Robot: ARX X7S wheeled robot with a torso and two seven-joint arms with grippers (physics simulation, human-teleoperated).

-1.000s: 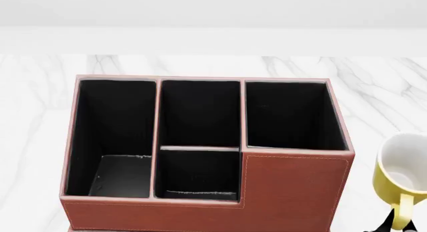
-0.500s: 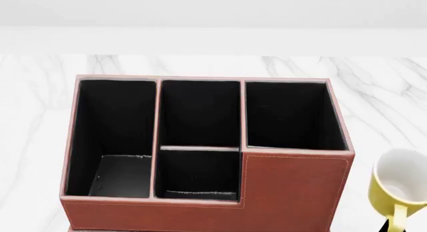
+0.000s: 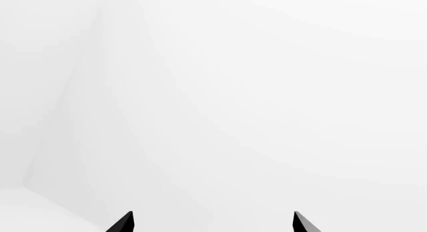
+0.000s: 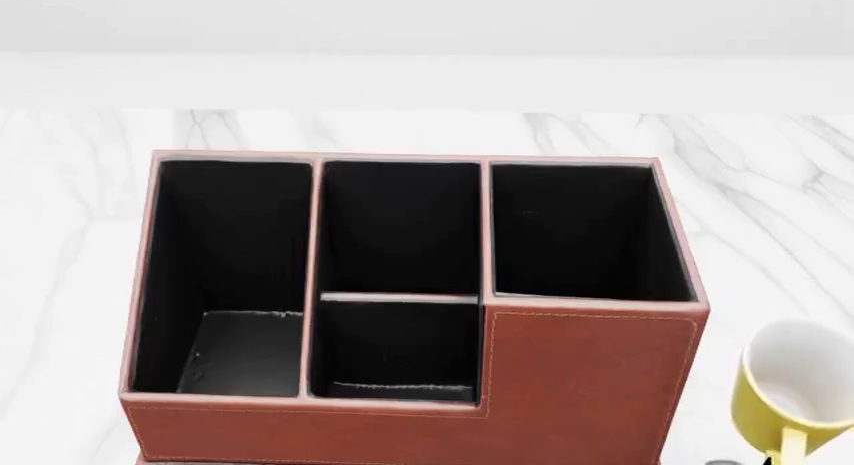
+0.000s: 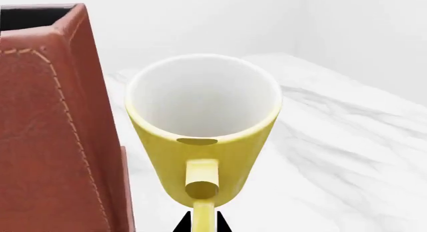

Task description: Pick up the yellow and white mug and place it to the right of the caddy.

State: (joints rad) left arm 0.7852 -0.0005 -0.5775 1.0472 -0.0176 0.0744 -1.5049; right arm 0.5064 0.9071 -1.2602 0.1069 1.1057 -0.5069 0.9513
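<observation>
The yellow and white mug [image 4: 797, 385] sits in the lower right of the head view, just beside the right wall of the caddy [image 4: 587, 375]. A thin gap of white desk [image 4: 761, 185] shows between them. The mug is cut off by the right edge of the picture. The desk is bare behind the mug and on its far side.

In the right wrist view the mug [image 5: 203, 122] stands upright with its white inside showing. Its handle points at the camera. The right end effector [image 5: 202, 223] holds the handle between two dark tips.

The left end effector [image 3: 212, 223] shows only two dark tips spread wide apart, with nothing between them, facing a plain white background.
</observation>
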